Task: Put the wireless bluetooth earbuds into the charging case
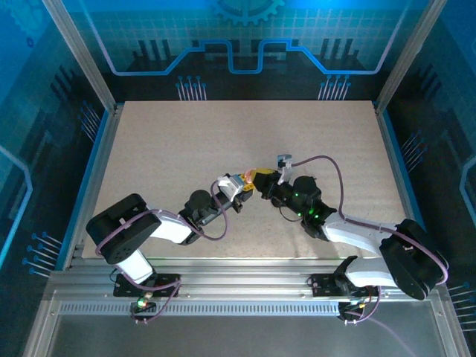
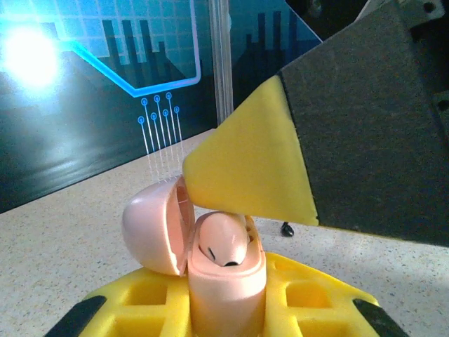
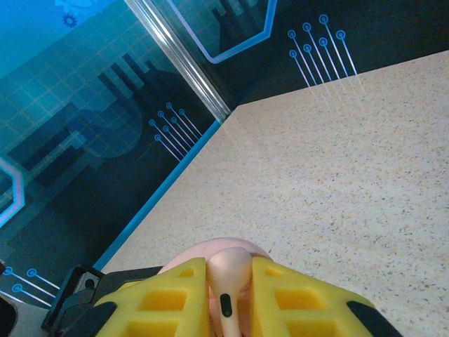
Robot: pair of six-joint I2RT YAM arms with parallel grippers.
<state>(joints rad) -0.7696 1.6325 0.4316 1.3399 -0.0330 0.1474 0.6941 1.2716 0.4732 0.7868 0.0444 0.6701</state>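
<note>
Beige speckled table (image 1: 149, 149) carries both arms, which meet near its middle. The left gripper (image 1: 244, 187) is clamped around the lower body of the pink charging case (image 2: 226, 284) and holds it upright, with the hinged lid (image 2: 151, 225) swung open to the left. The right gripper (image 1: 263, 178) reaches in from above; its yellow fingers are closed on a pale pink earbud (image 2: 221, 242), whose lower end already sits in the mouth of the case. I judge this earbud to be almost home: it wants a last press and a release. Whether the neighbouring socket is filled I cannot tell. A tiny black piece (image 2: 286, 228), perhaps another earbud, lies on the table just behind the case.
</note>
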